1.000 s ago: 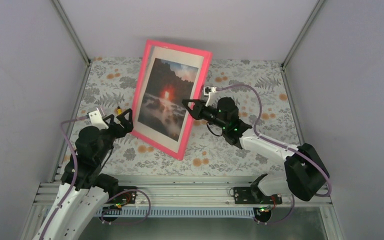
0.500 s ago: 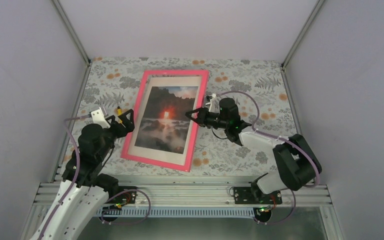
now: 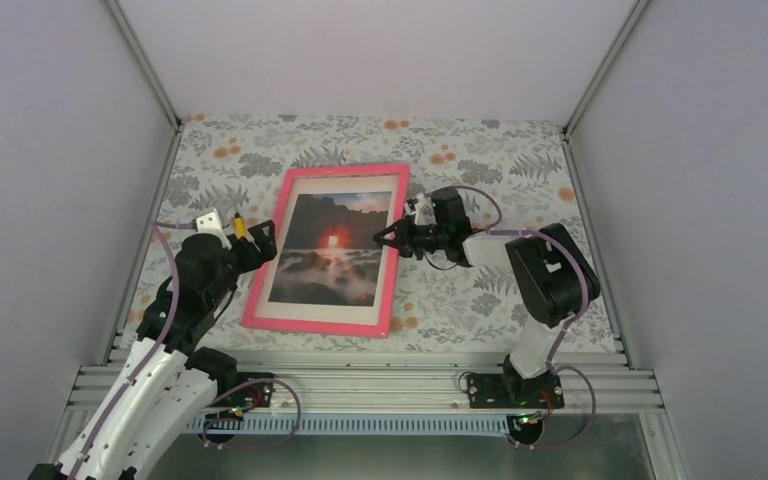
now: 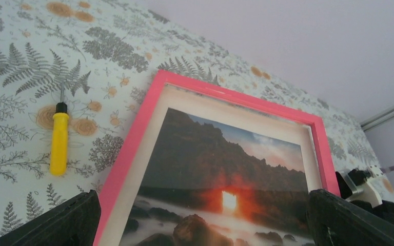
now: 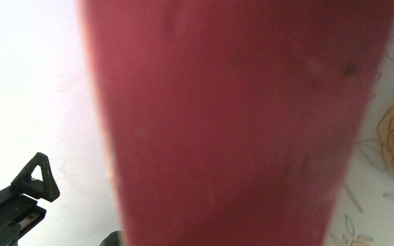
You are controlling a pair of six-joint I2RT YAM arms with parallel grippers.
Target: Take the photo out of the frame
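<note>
The frame (image 3: 393, 262), with a thin pink border, lies face up on the floral table, its right edge still raised a little. The photo (image 3: 327, 250) sits inside it behind a white mat: dark rocks, a red-orange sun, misty water. Both show in the left wrist view, the frame (image 4: 133, 138) and the photo (image 4: 220, 174). My left gripper (image 3: 257, 246) is open and empty at the frame's left edge. My right gripper (image 3: 381, 240) is at the frame's right edge. The right wrist view is filled by the blurred pink edge (image 5: 231, 128). One finger (image 5: 33, 179) stands apart from it.
A yellow-handled screwdriver (image 4: 59, 143) lies on the table left of the frame; it also shows beside my left gripper in the top view (image 3: 239, 228). Grey walls with metal corner posts close in the table on three sides.
The frame went from steeply tilted, its right side held high, to nearly flat, face up. My right gripper came down with its right edge. My left gripper moved slightly towards the frame.
</note>
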